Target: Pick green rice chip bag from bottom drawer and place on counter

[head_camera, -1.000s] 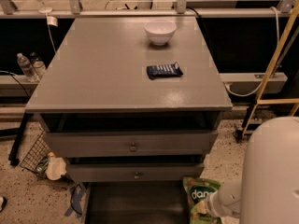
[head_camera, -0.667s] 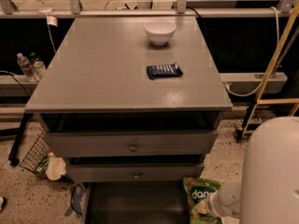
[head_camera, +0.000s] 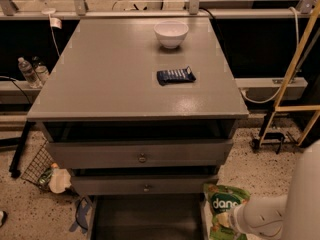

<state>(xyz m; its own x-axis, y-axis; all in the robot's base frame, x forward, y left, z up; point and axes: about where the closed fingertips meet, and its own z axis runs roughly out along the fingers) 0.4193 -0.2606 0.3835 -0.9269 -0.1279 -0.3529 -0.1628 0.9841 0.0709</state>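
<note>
Green and crinkly, the rice chip bag (head_camera: 225, 210) stands at the bottom of the view, over the right rim of the bottom drawer (head_camera: 145, 219). Its long axis runs roughly up and down in the picture, top edge toward the cabinet, and the white "dang" lettering reads upright. The gripper (head_camera: 229, 220) meets the bag's lower half from the right, at the end of a white arm (head_camera: 262, 216). It is closed on the bag.

That drawer is pulled out, and its dark floor lies bare to the left of the bag. Above it are two grey drawer fronts (head_camera: 142, 170), each with a small round knob, the upper one slightly pulled out.

Farther back the grey surface (head_camera: 110, 74) spreads wide. A dark blue wrapper (head_camera: 175, 76) lies right of centre, with its long axis across the view. A white bowl (head_camera: 171, 34) sits near the far edge. The left half and the near strip offer open room. A yellow frame (head_camera: 295, 69) stands off the right side.
</note>
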